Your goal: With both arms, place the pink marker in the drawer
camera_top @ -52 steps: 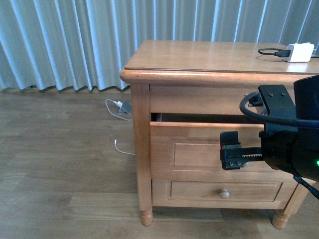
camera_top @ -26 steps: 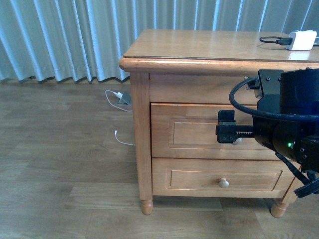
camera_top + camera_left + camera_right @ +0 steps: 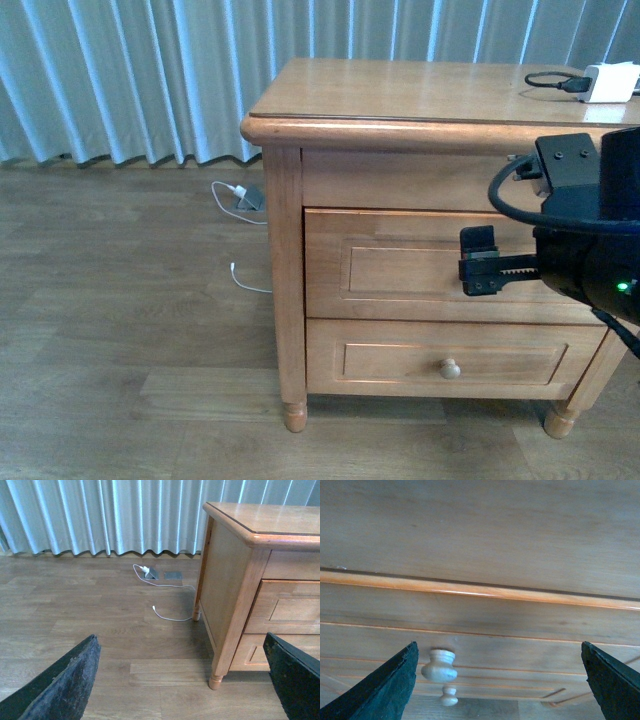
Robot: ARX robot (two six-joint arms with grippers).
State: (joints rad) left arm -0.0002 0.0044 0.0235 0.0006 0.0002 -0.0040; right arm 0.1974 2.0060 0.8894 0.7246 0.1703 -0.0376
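Filling the right side of the front view, the right arm (image 3: 590, 250) hides the drawer (image 3: 400, 265) knob and the right end of its recessed panel; the arm itself is cut off by the frame's right edge. Only one toothed rail and one finger of the right claw (image 3: 487, 265) show there, just before the drawer front, so contact cannot be judged from that view. In the right wrist view its two dark fingers (image 3: 380, 692) sit wide apart at the lower corners, nothing between them, with the round knob (image 3: 439, 665) showing near the lower left, beside one finger. The drawer is shut flush with the cabinet, so its inside is hidden and the pink marker shows in no picture. The shallower lower drawer (image 3: 445, 352) is shut too. At the upper right of the front view a white charger (image 3: 612, 80) with black cable lies on the tabletop (image 3: 400, 90), partly cropped. The left claw (image 3: 180, 680) is spread open over bare wood floor (image 3: 100, 625) at the lower frame, well apart from the cabinet's corner leg (image 3: 216, 681); a white cable (image 3: 170, 616) lies on the floor near the curtain (image 3: 100, 515).
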